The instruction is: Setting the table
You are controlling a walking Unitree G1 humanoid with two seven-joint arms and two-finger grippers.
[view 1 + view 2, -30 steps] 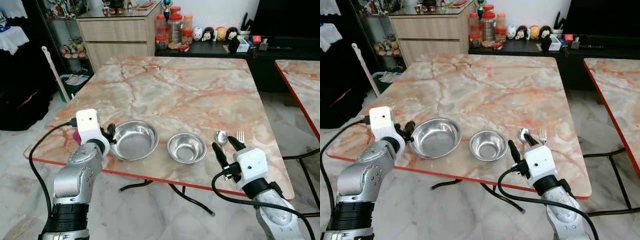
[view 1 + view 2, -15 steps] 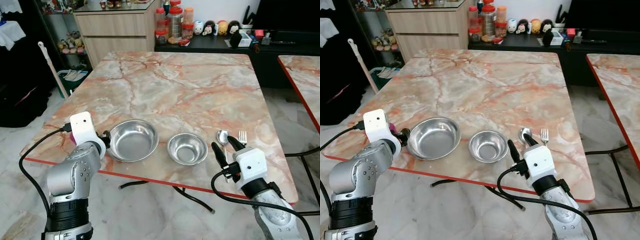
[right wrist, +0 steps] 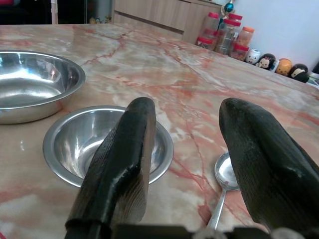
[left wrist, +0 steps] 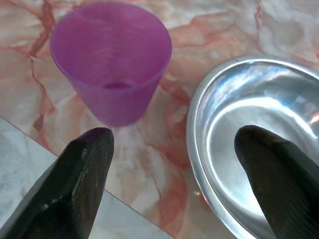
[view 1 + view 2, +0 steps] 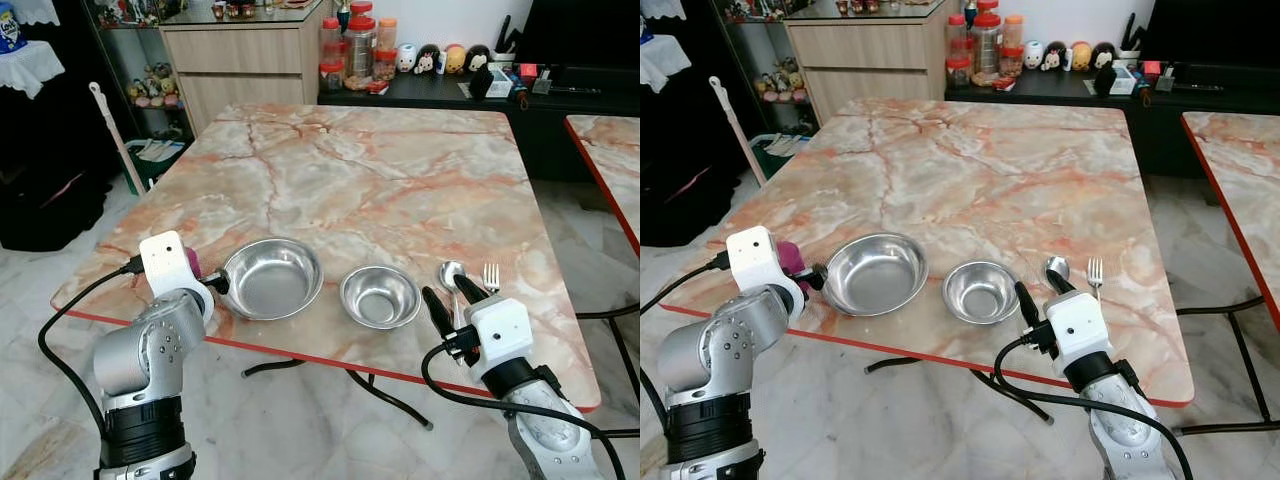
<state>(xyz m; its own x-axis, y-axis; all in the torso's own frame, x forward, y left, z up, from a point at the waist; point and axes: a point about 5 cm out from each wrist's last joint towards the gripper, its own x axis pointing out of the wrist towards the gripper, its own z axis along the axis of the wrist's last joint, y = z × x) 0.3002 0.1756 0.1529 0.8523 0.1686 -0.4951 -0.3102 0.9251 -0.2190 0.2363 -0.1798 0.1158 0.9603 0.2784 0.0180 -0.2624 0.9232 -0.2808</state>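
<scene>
Left gripper (image 4: 172,164): fingers spread wide, empty, near the front edge of the pink-veined marble table (image 5: 380,170), between a translucent purple plastic cup (image 4: 110,59) and a large round steel bowl (image 5: 271,277). Right gripper (image 3: 197,169): fingers parted, empty, over the front edge beside a small round steel bowl (image 5: 379,296), a steel spoon (image 5: 451,276) and a steel fork (image 5: 491,276).

A marble-patterned table (image 5: 380,170) stands on a pale marble floor (image 5: 300,430) (glossy), with a wooden cabinet (image 5: 245,65) and dark sideboard (image 5: 450,100) behind.
</scene>
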